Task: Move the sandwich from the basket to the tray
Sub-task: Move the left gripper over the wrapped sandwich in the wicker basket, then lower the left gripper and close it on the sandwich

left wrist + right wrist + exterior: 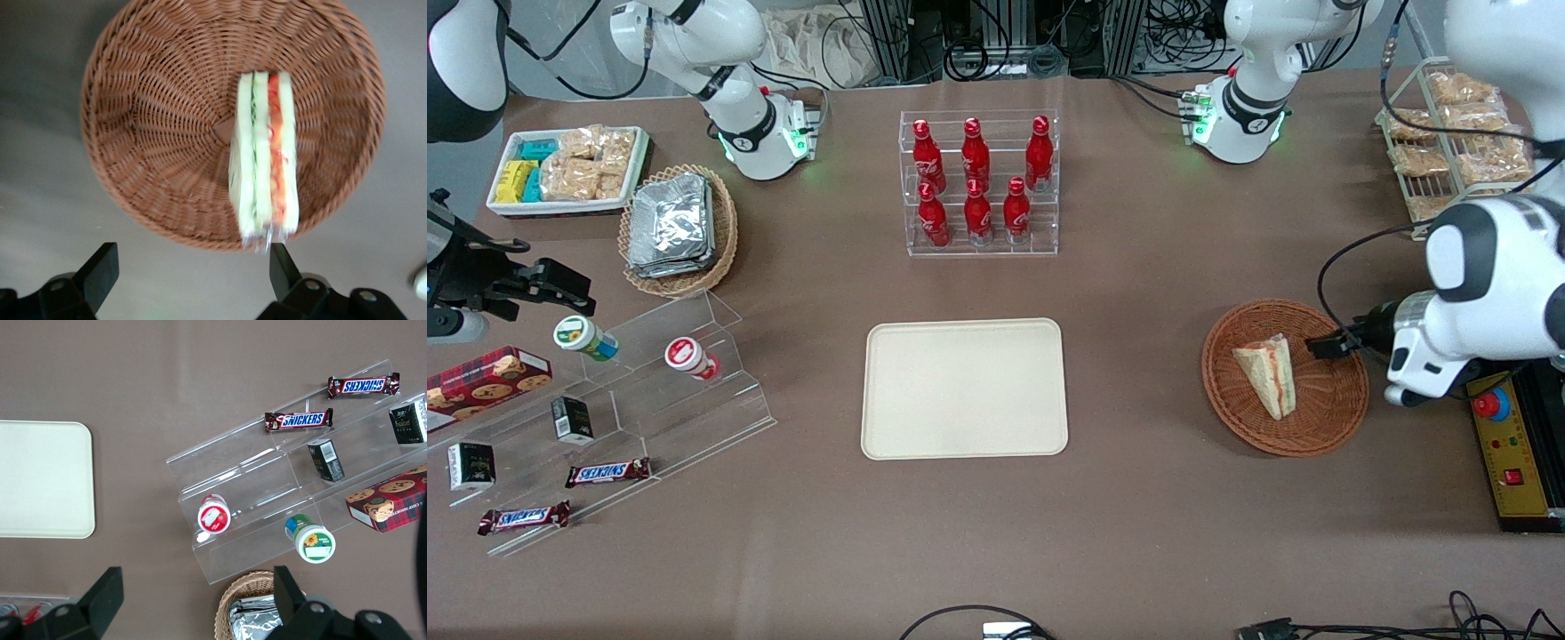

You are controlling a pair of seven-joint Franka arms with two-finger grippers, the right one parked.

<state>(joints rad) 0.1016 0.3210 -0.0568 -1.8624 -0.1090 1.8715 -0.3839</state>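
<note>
Now: pincer (pixel 187 267) spread over basket (pixel 147 160) | sandwich (pixel 263 160) inside | SNICKERS bars (pixel 298 420) on shelf

Reddish-brown woven basket (pixel 153 133), white sandwich (pixel 263 160) striped green and red, cream tray (pixel 964 388), black tool (pixel 190 277).

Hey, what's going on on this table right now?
The working arm's gripper hangs over the rim of the reddish-brown basket, fingers open and holding nothing. The sandwich lies in the basket, ungrasped. The cream tray at the middle of the table has nothing on it, so the move to the tray has not yet begun.
</note>
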